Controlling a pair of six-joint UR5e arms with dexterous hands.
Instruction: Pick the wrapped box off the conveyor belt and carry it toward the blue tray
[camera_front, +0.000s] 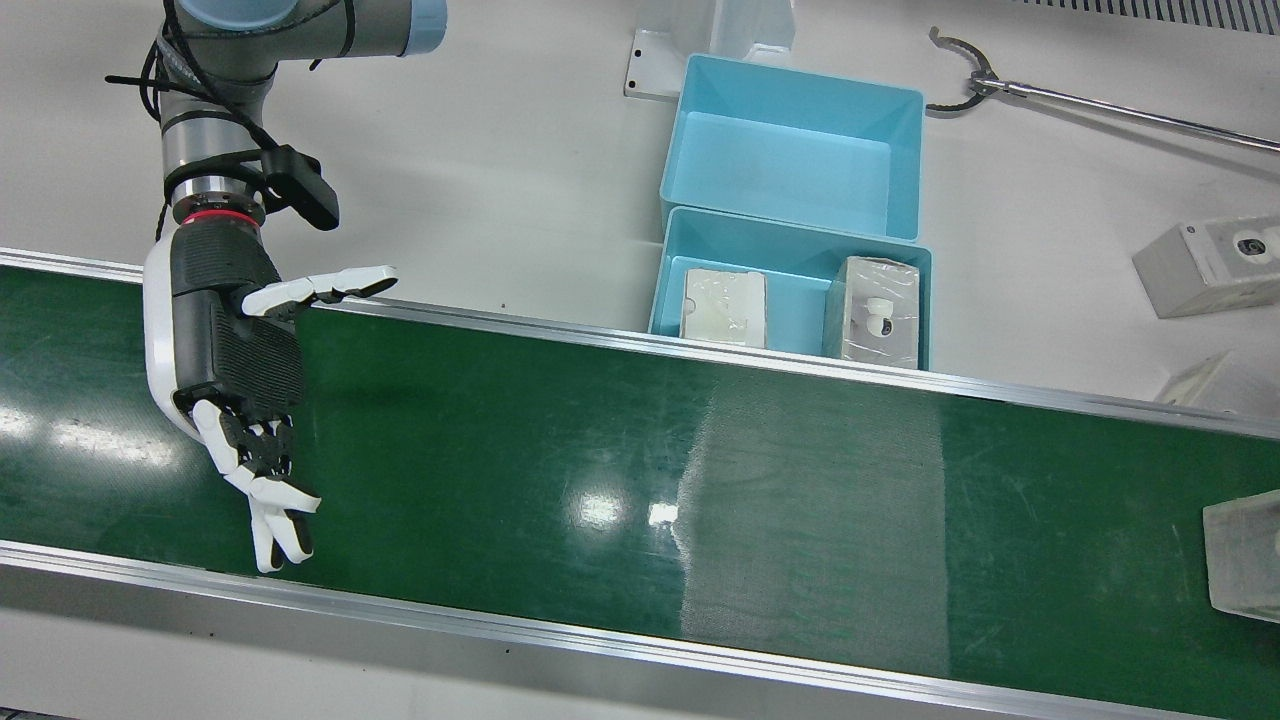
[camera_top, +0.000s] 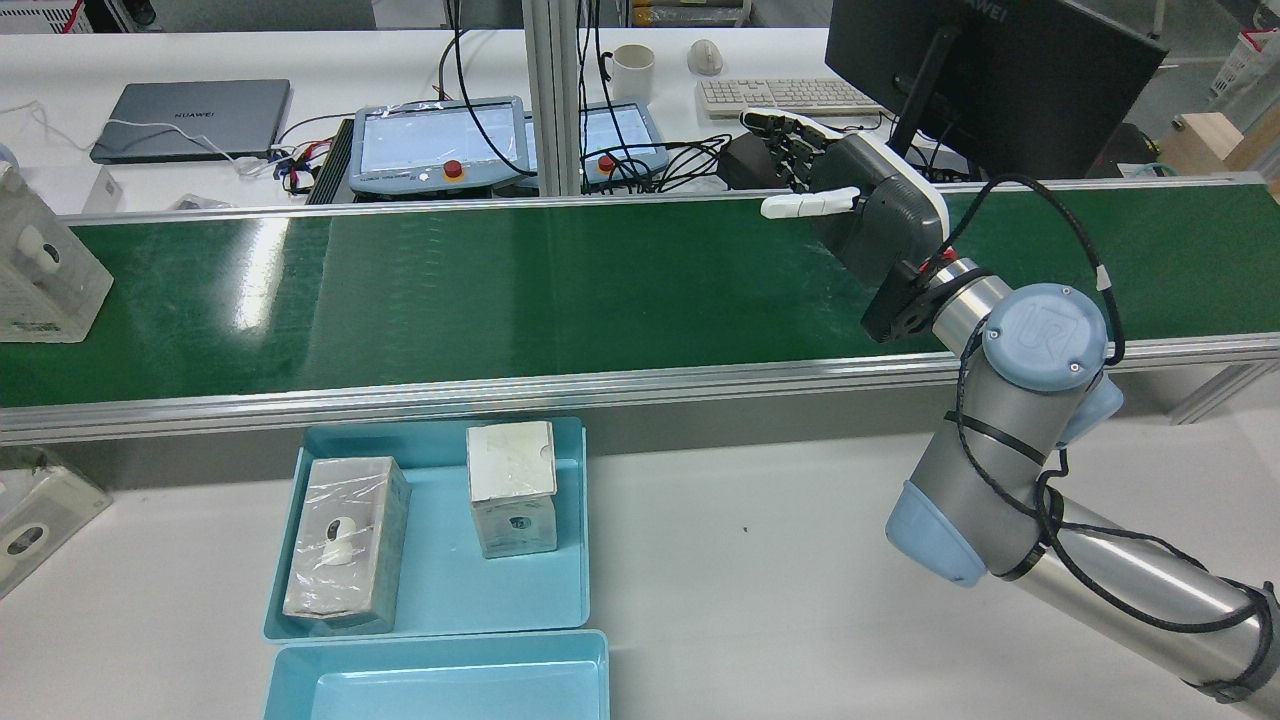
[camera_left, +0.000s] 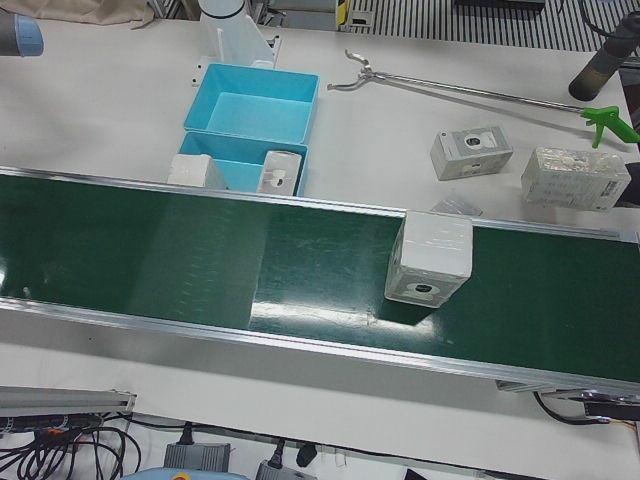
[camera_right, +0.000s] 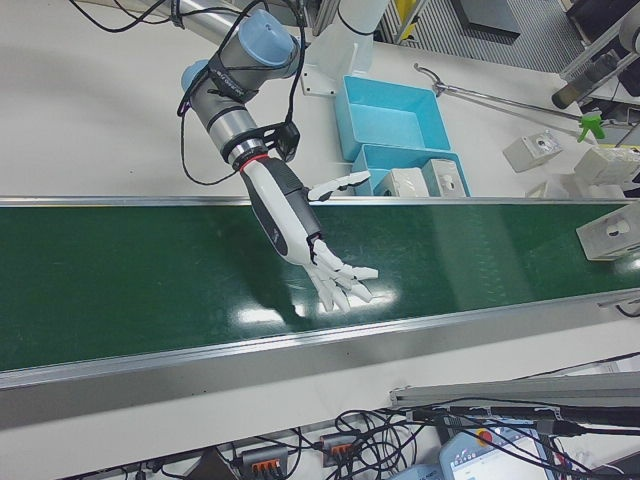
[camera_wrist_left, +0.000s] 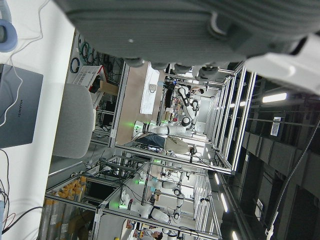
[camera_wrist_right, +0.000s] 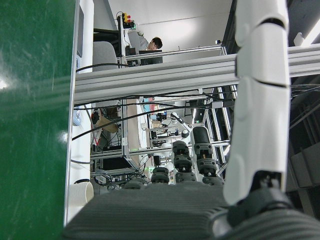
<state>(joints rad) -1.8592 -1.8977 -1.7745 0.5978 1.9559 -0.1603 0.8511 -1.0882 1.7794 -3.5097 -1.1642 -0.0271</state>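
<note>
The wrapped box (camera_left: 430, 258) stands on the green conveyor belt (camera_front: 620, 440), in clear film with a white face. It shows at the belt's end in the front view (camera_front: 1245, 555), the rear view (camera_top: 40, 275) and the right-front view (camera_right: 610, 232). My right hand (camera_front: 235, 350) hovers over the far other end of the belt, open, fingers spread, holding nothing (camera_top: 860, 200) (camera_right: 300, 235). The blue tray (camera_front: 795, 300) beside the belt holds two wrapped boxes (camera_top: 440, 580). My left hand (camera_wrist_left: 200, 30) shows only in its own view, fingers apart, nothing in it.
A second, empty blue tray (camera_front: 790, 150) adjoins the first. A metal reacher tool (camera_front: 1100, 100) and loose boxes (camera_left: 470, 152) (camera_left: 575, 178) lie on the white table. Beyond the belt stand teach pendants (camera_top: 430, 140), a laptop (camera_top: 190, 115) and a monitor (camera_top: 990, 70).
</note>
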